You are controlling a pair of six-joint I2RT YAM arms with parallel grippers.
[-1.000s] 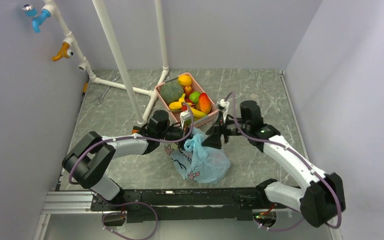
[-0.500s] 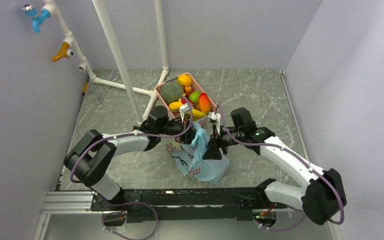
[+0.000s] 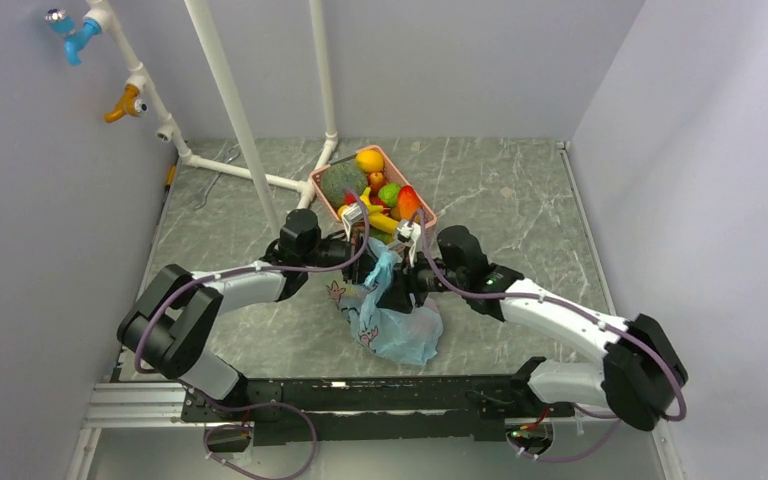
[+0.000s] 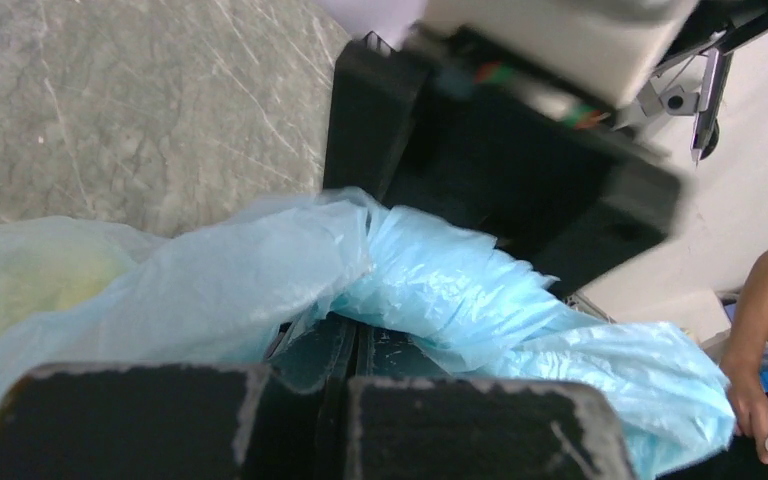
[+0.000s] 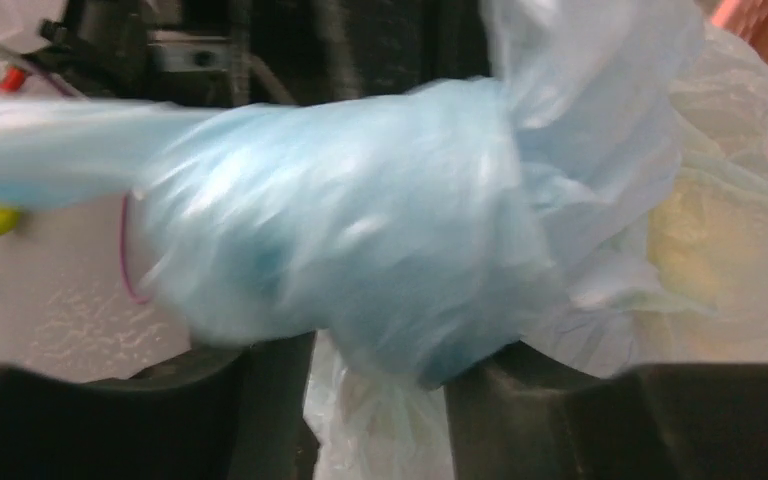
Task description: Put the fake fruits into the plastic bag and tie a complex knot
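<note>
The light-blue plastic bag lies on the table between my arms, its handles drawn up toward the grippers. My left gripper is shut on a bunched handle of the bag just in front of the basket. My right gripper is over the bag's top, its fingers apart, with a twisted blue handle draped across their tips. Something yellowish shows through the bag's plastic. A dark green melon, an orange, a lime, a mango and bananas lie in the pink basket.
White pipes stand at the back left, one foot right next to the basket. A black rail runs along the near edge between the arm bases. Grey walls close in the table on the left, back and right.
My right arm has swung left and down across the bag's top. My left gripper has moved only slightly with the handle. The bag has shifted left.
</note>
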